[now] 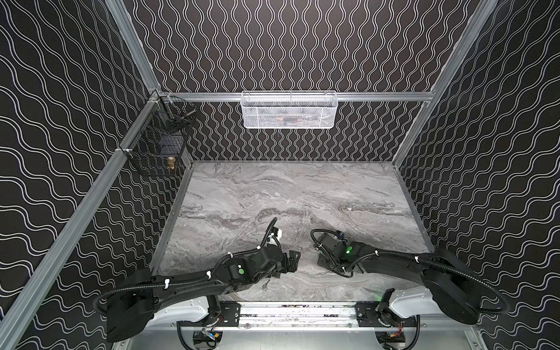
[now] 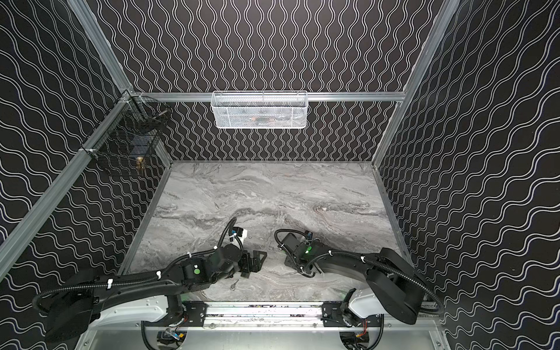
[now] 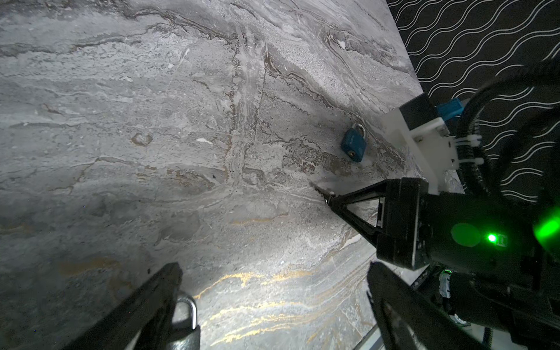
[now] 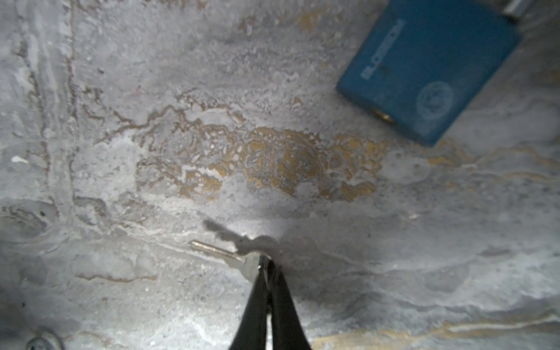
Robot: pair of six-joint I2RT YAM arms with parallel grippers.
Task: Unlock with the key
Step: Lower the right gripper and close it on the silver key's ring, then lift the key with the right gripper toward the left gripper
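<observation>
Marble tabletop (image 1: 272,188): blue padlock (image 3: 353,145) near key (image 4: 224,253) pinched by right end effector (image 4: 268,266).

Two padlocks are counted: a blue padlock (image 3: 354,145) and a dark padlock (image 3: 189,333), the latter only partly seen. Two keys are counted: a gripped key (image 4: 225,253) and a loose key (image 1: 266,283). Two baskets are counted: a white basket (image 1: 288,116) and a black basket (image 1: 157,145). Two claws are counted, the left claw (image 3: 274,269) and the right claw (image 4: 268,266), over one table (image 1: 303,194).
</observation>
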